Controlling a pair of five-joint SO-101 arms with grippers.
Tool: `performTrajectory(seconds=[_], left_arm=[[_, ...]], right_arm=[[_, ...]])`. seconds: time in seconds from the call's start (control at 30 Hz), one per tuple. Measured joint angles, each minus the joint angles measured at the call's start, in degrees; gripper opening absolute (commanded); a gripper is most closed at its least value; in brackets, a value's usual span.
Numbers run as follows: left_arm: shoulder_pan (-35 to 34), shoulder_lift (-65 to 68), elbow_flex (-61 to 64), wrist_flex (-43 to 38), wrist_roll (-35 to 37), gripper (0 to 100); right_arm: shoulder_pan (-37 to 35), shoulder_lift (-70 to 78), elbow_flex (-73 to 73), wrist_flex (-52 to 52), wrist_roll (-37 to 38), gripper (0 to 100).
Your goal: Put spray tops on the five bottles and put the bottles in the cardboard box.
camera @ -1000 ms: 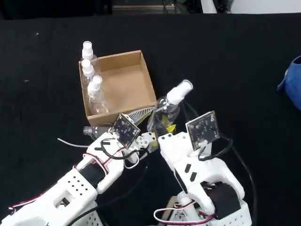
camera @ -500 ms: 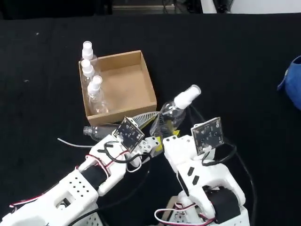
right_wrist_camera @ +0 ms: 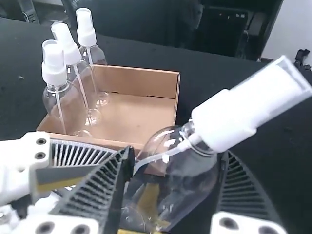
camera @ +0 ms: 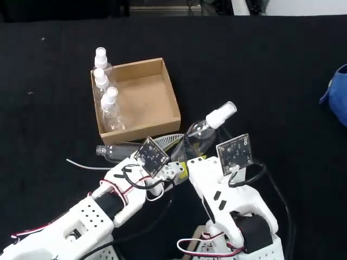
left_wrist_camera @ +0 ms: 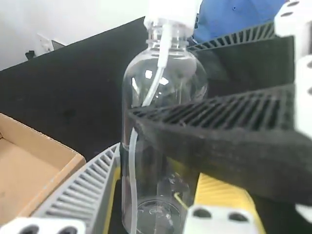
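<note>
Here our left gripper (right_wrist_camera: pixel 174 170) clamps the clear, white-topped spray bottle (camera: pixel 204 134); whether our right gripper grips, we cannot tell.

Left arm (camera: pixel 92 211): white shell, perforated panel, red-white and black cables. Right arm (camera: pixel 238 211): white shell, black cables (camera: pixel 255 176). Square black camera boards (camera: pixel 234 151). Ribbed black fingers (right_wrist_camera: pixel 100 187).
</note>
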Motion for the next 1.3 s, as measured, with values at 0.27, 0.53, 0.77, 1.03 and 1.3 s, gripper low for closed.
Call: performTrajectory(seconds=[0.27,0.53,0.77,1.03,1.3], left_arm=[[0.09,0.00,0.09,0.09,0.00,4],[0.53,0.00,0.00,0.09,0.00,4],[0.53,0.00,0.00,0.09,0.00,4],[0.70,-0.09,-0.09,0.00,0.00,4],[0.44,-0.18,-0.09,0.00,0.00,4]], right_arm=[[-0.35,0.00,-0.35,1.49,0.00,22.9],[-0.35,0.00,-1.85,2.81,0.00,22.9],[-0.35,0.00,-1.85,2.81,0.09,22.9],[-0.35,5.80,-8.88,7.12,3.78,22.9],[-0.53,18.55,-17.14,8.26,4.04,22.9]])
